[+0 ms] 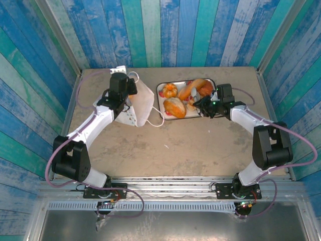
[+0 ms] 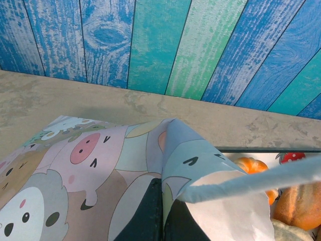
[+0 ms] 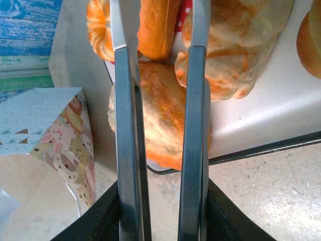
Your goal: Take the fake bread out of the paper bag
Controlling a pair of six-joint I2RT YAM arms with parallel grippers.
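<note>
Bread (image 1: 174, 107) on the tray (image 1: 161, 86), paper bag (image 1: 140, 103) pinched beside it.

Seen from above, the bag is at 11 o'clock on the surface (image 1: 200, 145) and the tray at 1 o'clock. The left gripper (image 2: 161, 213) is closed on the paper edge of the bag. The right gripper (image 3: 159, 40) has a narrow gap and holds nothing, with one roll (image 3: 160, 120) under it near the tray's 6 o'clock rim. I cannot tell if any bread is left in the bag. I think a sideways move of the right gripper could push this roll over the rim. A hard pull by the left gripper could tear the thin paper or tip the bag.
</note>
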